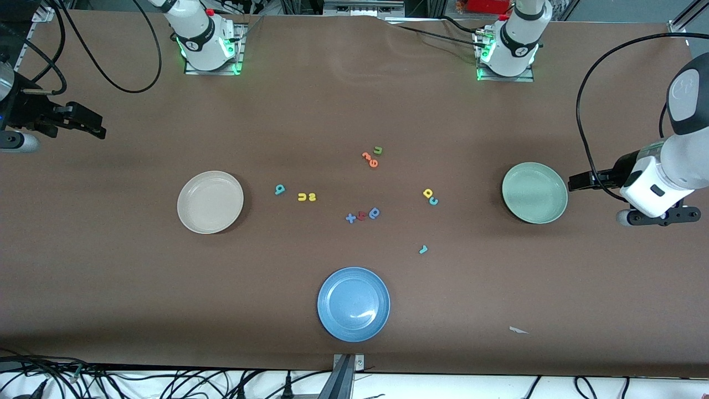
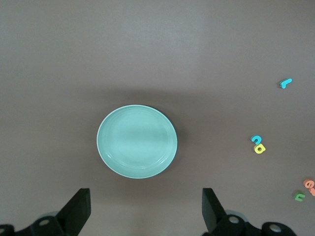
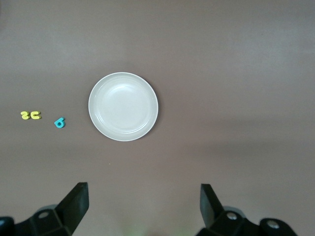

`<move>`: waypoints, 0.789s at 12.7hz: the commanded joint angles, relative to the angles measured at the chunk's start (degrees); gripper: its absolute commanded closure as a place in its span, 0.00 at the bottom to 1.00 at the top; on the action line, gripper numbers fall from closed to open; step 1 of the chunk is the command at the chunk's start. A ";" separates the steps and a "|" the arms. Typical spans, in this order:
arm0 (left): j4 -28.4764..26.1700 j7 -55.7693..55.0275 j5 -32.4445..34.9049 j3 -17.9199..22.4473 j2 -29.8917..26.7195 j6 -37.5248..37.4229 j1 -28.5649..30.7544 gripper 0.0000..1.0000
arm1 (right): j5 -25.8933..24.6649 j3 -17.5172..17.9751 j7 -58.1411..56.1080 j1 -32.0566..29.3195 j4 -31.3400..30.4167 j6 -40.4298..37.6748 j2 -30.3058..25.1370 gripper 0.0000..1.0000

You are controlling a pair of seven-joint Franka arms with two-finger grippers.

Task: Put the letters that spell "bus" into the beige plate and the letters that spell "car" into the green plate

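The empty beige plate (image 1: 210,201) (image 3: 123,106) lies toward the right arm's end. Beside it, toward the table's middle, are the teal "b" (image 1: 279,190) (image 3: 59,122), yellow "u" (image 1: 302,197) and yellow "s" (image 1: 312,197). The empty green plate (image 1: 534,193) (image 2: 137,141) lies toward the left arm's end. The yellow "a" (image 1: 427,193) (image 2: 260,148) and teal "c" (image 1: 433,201) touch each other beside it. The teal "r" (image 1: 423,249) (image 2: 285,83) is nearer the camera. My left gripper (image 1: 576,182) (image 2: 146,211) hangs open beside the green plate. My right gripper (image 1: 98,127) (image 3: 143,209) hangs open over bare table at its end.
A blue plate (image 1: 353,303) sits near the table's front edge. Two orange letters (image 1: 370,159) and a green "u" (image 1: 378,150) lie mid-table. A blue "x" (image 1: 350,218), a red letter (image 1: 361,215) and a blue "a" (image 1: 374,213) cluster nearer the camera. Cables trail at both ends.
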 commanded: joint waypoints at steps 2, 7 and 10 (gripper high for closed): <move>-0.37 0.46 1.42 0.07 -0.92 -0.67 0.29 0.01 | -0.19 -0.26 -0.29 0.11 0.23 0.16 -0.15 0.00; -0.45 0.46 1.42 0.07 -0.91 -0.67 0.29 0.01 | -0.28 -0.26 -0.74 0.11 0.23 0.07 -0.15 0.00; -0.45 0.46 1.42 0.07 -0.91 -0.67 0.29 0.01 | -0.28 -0.26 -0.74 0.11 0.23 -0.01 -0.15 0.00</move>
